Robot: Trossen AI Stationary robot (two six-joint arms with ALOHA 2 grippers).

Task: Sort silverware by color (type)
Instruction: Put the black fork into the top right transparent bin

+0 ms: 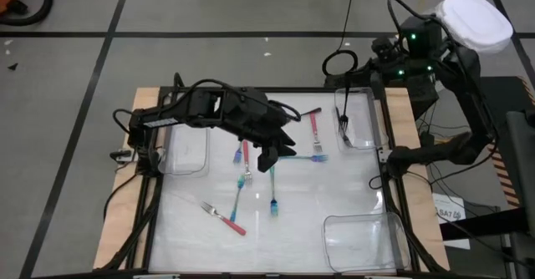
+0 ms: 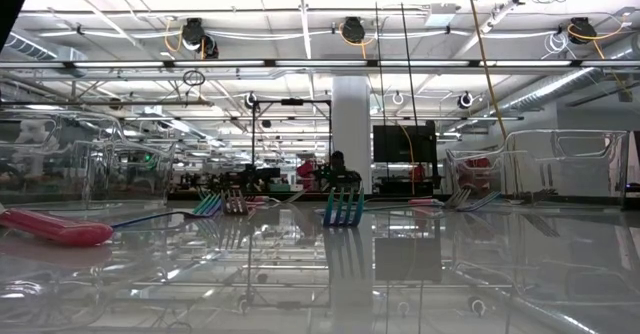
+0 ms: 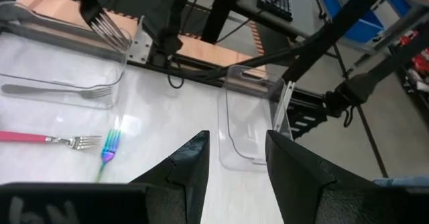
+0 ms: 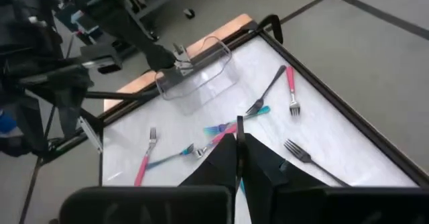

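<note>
Several forks lie flat on the white table top: pink-handled forks [image 1: 314, 129] [image 1: 245, 152] [image 1: 226, 216] and teal-handled forks [image 1: 273, 191] [image 1: 241, 187] [image 1: 305, 155]. A black fork [image 1: 343, 119] hangs from my right gripper above the clear far-right bin [image 1: 368, 116]; the left wrist view shows it slanting [image 3: 102, 19] above a grey-looking fork [image 3: 53, 90] that lies flat. My left gripper [image 1: 272, 155] [image 3: 234, 163] is open and empty above the table's middle, over the teal and pink forks. My right gripper [image 4: 238, 147] is shut, high off the table by its right edge.
A clear bin [image 1: 184, 154] stands at the table's left and another [image 1: 364, 237] at the near right corner. The right arm's links [image 1: 435, 149] lie along the right edge. Cables [image 1: 338, 62] run behind the far edge. Bare table top shows at the near middle.
</note>
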